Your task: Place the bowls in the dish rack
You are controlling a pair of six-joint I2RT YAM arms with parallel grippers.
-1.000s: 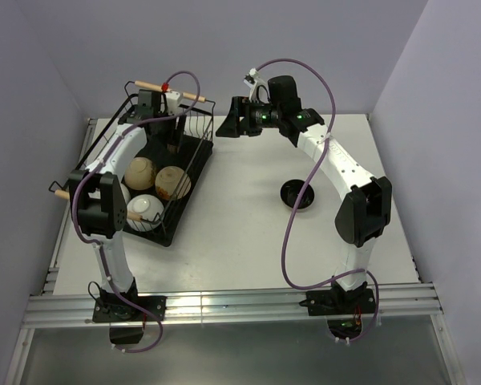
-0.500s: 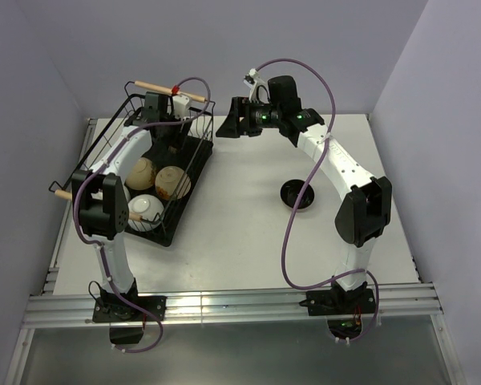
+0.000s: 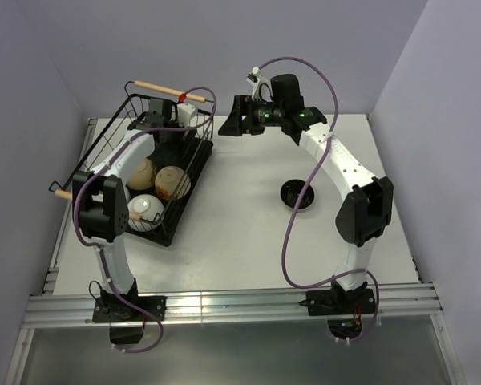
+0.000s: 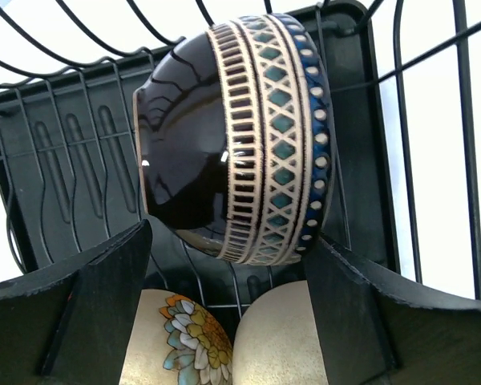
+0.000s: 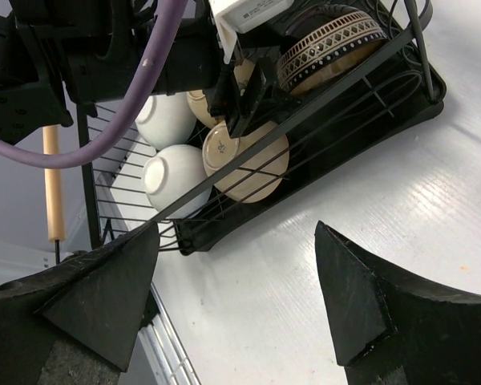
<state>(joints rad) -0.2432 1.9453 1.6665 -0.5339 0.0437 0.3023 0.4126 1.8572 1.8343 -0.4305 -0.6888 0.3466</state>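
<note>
The white table (image 3: 240, 233) under me carries the dish rack (image 3: 199, 171) on its far left part, standing flat; one black bowl (image 3: 297, 193) sits alone right of centre, well apart from the rack; my left base (image 3: 116, 307) and right base (image 3: 341, 301) are bolted to the metal rail (image 3: 232, 305) along the near edge.

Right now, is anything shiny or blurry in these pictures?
Left wrist view: tiny white glints on the dark glossy bowl. Right wrist view: the purple cable close to the lens looks soft, the table bright. Top view: light streaks on the front rail.
</note>
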